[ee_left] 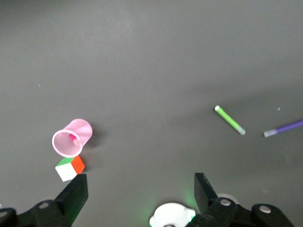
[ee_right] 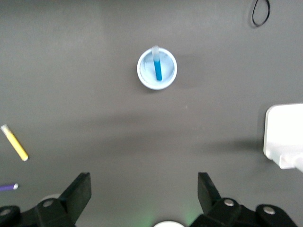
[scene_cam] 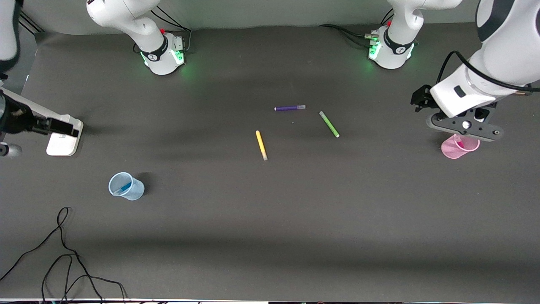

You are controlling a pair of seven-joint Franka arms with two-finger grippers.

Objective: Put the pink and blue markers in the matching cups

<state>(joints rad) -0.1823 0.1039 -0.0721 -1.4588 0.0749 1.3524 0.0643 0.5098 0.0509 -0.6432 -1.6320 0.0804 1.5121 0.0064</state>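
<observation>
The pale blue cup [scene_cam: 126, 186] stands toward the right arm's end, and the blue marker [scene_cam: 124, 188] leans inside it. In the right wrist view the cup [ee_right: 157, 69] holds the marker [ee_right: 157, 70]. The pink cup [scene_cam: 459, 147] stands toward the left arm's end with the pink marker [scene_cam: 460, 144] inside; the left wrist view shows this cup [ee_left: 72, 137] upright and the marker [ee_left: 73, 138] in it. My left gripper [ee_left: 140, 182] is open, empty and high, and its hand [scene_cam: 460, 101] is over the pink cup. My right gripper [ee_right: 144, 182] is open, empty and high above bare table.
A purple marker [scene_cam: 290, 108], a green marker [scene_cam: 329, 124] and a yellow marker [scene_cam: 261, 145] lie mid-table. A small coloured cube [ee_left: 70, 168] sits beside the pink cup. A white block [scene_cam: 63, 137] lies at the right arm's end. Black cables [scene_cam: 63, 253] trail at the front corner.
</observation>
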